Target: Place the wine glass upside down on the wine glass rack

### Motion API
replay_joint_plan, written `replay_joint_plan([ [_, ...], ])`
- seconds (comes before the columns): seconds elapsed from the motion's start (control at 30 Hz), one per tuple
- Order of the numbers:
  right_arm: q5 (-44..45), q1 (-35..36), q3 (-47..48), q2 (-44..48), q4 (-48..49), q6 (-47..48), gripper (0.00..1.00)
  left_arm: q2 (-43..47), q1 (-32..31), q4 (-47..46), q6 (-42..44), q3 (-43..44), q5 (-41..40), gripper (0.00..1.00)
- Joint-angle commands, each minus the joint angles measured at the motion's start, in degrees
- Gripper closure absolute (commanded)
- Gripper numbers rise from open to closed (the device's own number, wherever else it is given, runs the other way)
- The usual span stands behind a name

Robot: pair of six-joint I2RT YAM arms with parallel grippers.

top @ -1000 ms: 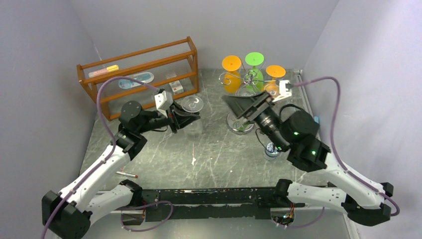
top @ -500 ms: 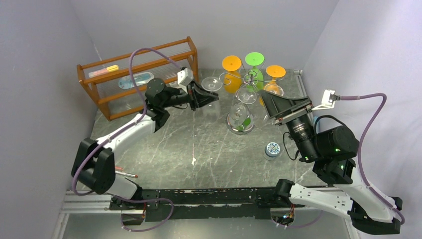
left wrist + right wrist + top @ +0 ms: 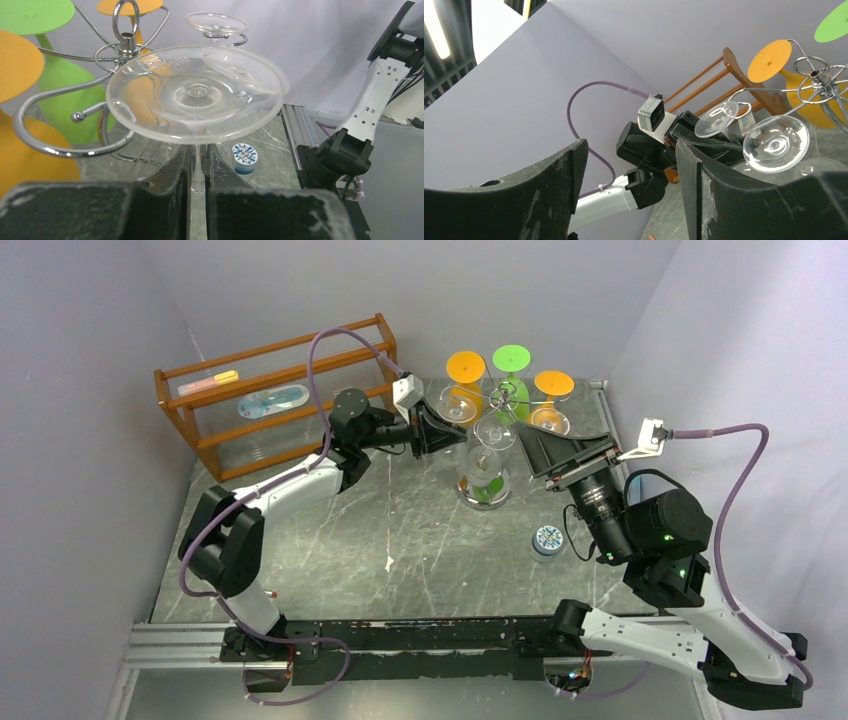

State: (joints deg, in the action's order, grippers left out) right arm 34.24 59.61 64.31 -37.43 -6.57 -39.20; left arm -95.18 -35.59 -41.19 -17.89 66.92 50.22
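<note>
My left gripper (image 3: 440, 430) is shut on the stem of a clear wine glass (image 3: 458, 405), held upside down with its foot up. In the left wrist view the stem sits between the jaws (image 3: 198, 172), and the round foot (image 3: 197, 92) is right beside a curled arm of the chrome wine glass rack (image 3: 125, 42). The rack (image 3: 505, 395) stands at the back centre on a round shiny base (image 3: 483, 485). My right gripper (image 3: 570, 452) is open and empty to the right of the rack; its view (image 3: 631, 150) shows the held glass (image 3: 716, 119).
Two other clear glasses hang on the rack, with two orange glasses (image 3: 465, 368) and a green one (image 3: 512, 358). An orange-brown wooden shelf (image 3: 275, 395) stands at the back left. A small jar with a blue-white lid (image 3: 546, 539) sits mid right. A red pen (image 3: 258, 591) lies front left.
My left arm has stretched out to the right and carried the glass from near the shelf up to the rack's arm. My right gripper drew back from the rack.
</note>
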Motion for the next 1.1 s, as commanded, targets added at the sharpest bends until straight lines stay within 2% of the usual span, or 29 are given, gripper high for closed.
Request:
replay_joint_plan([
  [0.0,1.82,0.03,-0.82,0.77,0.15,-0.73,0.32,-1.86,-0.90,-1.66,3.02,4.38,-2.72,0.95],
  [0.27,1.85,-0.05,-1.38,0.97,0.50,-0.82,0.33,-4.25,-2.21,6.35,9.39,7.52,-10.85,0.95],
  [0.57,1.86,0.01,-2.09,0.70,0.81,-1.30,0.33,-5.55,-2.46,7.57,8.36,8.71,-19.34,0.95],
  [1.07,2.02,-0.02,-2.97,1.04,1.16,-1.86,0.34,-6.78,-3.35,7.63,7.49,10.34,-23.87,0.95],
])
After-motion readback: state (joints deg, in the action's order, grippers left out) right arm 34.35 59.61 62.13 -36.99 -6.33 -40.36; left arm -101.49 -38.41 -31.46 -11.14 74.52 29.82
